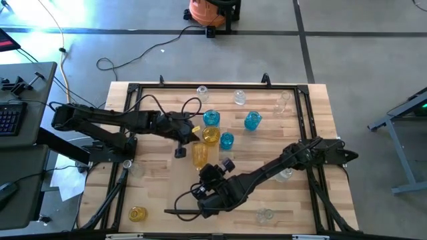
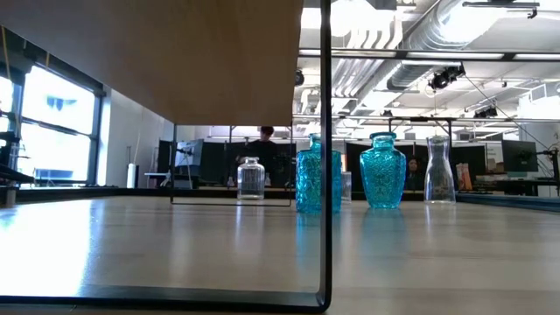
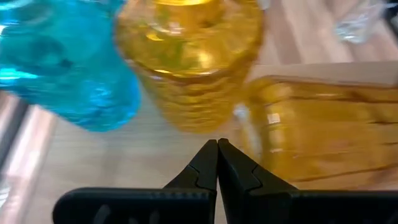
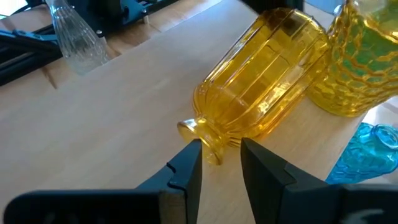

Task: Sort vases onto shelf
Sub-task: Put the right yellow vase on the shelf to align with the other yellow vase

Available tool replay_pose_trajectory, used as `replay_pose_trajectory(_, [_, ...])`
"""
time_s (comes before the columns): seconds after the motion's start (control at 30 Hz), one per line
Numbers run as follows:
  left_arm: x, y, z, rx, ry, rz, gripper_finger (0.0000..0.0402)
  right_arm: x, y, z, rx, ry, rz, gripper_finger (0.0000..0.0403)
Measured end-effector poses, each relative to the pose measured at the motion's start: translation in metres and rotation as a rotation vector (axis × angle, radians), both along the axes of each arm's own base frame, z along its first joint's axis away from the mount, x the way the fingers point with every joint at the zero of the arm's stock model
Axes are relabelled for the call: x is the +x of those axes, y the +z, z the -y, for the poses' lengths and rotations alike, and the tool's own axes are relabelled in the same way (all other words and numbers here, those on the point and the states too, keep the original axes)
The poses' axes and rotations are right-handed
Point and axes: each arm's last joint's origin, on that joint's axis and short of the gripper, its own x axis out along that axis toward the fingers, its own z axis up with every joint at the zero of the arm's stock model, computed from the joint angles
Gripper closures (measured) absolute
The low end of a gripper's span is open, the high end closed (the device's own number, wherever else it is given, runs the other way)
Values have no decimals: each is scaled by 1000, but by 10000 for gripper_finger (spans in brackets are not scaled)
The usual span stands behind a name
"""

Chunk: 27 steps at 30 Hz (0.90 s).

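Note:
A ribbed yellow vase (image 4: 267, 87) lies on its side on the pale shelf (image 4: 112, 118), with its neck toward my right gripper (image 4: 221, 152), which is part open around its lip. In the high view this vase (image 1: 200, 153) lies mid-table, with my right gripper (image 1: 207, 171) just on its near side. A honeycomb yellow vase (image 3: 193, 56) and a blue vase (image 3: 62, 68) stand just beyond my left gripper (image 3: 217, 144), which is shut and hovers short of them (image 1: 197, 135). More blue vases (image 1: 252, 121) and clear vases (image 1: 239, 98) stand farther back. My right gripper has the flared lip (image 4: 211, 152) of the ribbed yellow vase's neck between its two fingertips, only at their free ends. The fingers slant down and run along the vase. Whether one finger is inside the mouth, I cannot tell. The vase's body rests on the shelf.
A clear vase (image 4: 74, 37) stands on the table beyond the shelf. A yellow vase (image 1: 137, 213) and a clear one (image 1: 265, 215) lie near the front edge. From table height the shelf's underside (image 2: 175, 61) and a thin dark leg (image 2: 325, 157) show. A person stands in the room behind.

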Motion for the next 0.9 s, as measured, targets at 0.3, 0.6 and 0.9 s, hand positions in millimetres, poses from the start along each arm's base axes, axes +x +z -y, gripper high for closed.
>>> replay_pose_trajectory(0.3, [-1,-1,1,-36,-10,-11,402,0,0,1,1,-1,1,309])
replay_pose_trajectory(0.6, [-2,-2,2,-90,-28,-26,402,0,0,0,3,3,-2,309])
replay_pose_trajectory(0.9, [-2,-2,3,-126,-54,-34,402,1,0,-2,7,59,-35,395])
